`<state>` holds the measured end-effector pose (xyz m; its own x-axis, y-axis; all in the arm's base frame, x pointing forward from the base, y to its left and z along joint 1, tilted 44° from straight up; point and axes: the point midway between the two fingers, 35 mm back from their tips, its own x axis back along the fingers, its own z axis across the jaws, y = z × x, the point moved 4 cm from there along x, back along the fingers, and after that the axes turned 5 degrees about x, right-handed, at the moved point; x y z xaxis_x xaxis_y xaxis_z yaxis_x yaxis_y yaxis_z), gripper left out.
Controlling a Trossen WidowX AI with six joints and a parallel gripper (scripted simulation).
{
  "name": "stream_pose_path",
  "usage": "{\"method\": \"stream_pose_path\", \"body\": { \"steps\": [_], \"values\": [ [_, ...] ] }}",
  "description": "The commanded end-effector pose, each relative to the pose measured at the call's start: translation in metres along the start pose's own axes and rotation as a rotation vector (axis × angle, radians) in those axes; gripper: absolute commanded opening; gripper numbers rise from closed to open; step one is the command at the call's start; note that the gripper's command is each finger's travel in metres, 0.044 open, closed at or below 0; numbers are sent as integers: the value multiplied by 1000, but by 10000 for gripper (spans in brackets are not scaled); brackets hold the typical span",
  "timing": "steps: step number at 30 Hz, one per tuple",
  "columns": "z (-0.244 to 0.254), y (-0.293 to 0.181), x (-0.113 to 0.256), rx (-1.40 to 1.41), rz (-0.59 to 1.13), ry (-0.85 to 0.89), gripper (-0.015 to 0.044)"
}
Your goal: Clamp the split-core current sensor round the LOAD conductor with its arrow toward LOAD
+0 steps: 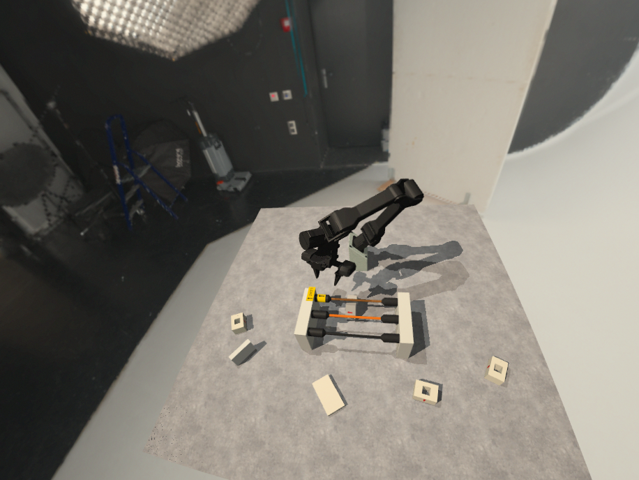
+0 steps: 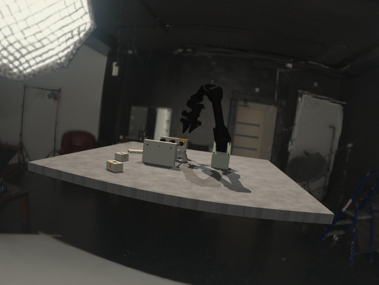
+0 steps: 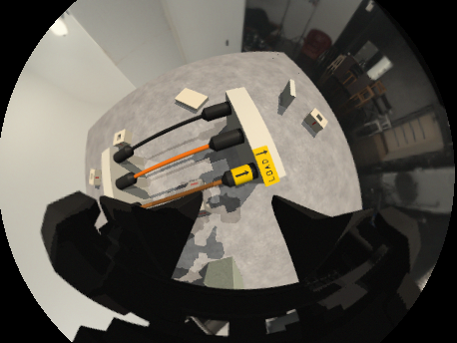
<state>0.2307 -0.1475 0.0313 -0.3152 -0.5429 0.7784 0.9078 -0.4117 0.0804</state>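
Note:
The open split-core sensor (image 1: pixel 351 308) (image 2: pixel 183 155) (image 3: pixel 195 184) is pale with a red mark. It stands on the table, partly hidden under the conductors. The brown conductor (image 1: pixel 358 301) (image 3: pixel 212 185) ends at a black sleeve with a yellow arrow band (image 1: pixel 321 298) (image 3: pixel 241 174), beside the yellow LOAD marker (image 1: pixel 310 294) (image 3: pixel 265 166) on one end wall. Both arrows point toward that wall. My gripper (image 1: pixel 326 279) (image 2: pixel 188 132) (image 3: pixel 237 197) is open and empty, above the table on the arm-base side of the brown conductor, near its LOAD end. It does not touch the sensor.
Orange (image 1: pixel 356 317) and black (image 1: pixel 356 335) conductors run parallel between the end walls (image 1: pixel 304 325) (image 1: pixel 405 325). Square-holed blocks (image 1: pixel 238 323) (image 1: pixel 426 391) (image 1: pixel 497 370), a flat plate (image 1: pixel 328 395) and a tilted-looking plate (image 1: pixel 241 352) stand around. The arm base (image 1: pixel 358 252) is behind.

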Motion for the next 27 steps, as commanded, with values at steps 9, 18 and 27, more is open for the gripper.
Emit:
{"method": "stream_pose_path", "body": {
  "steps": [9, 18, 27],
  "values": [
    [79, -59, -39, 304, 91, 130, 325],
    [79, -59, -48, 304, 91, 128, 325],
    [80, -60, -63, 304, 91, 126, 325]
  ]
}}
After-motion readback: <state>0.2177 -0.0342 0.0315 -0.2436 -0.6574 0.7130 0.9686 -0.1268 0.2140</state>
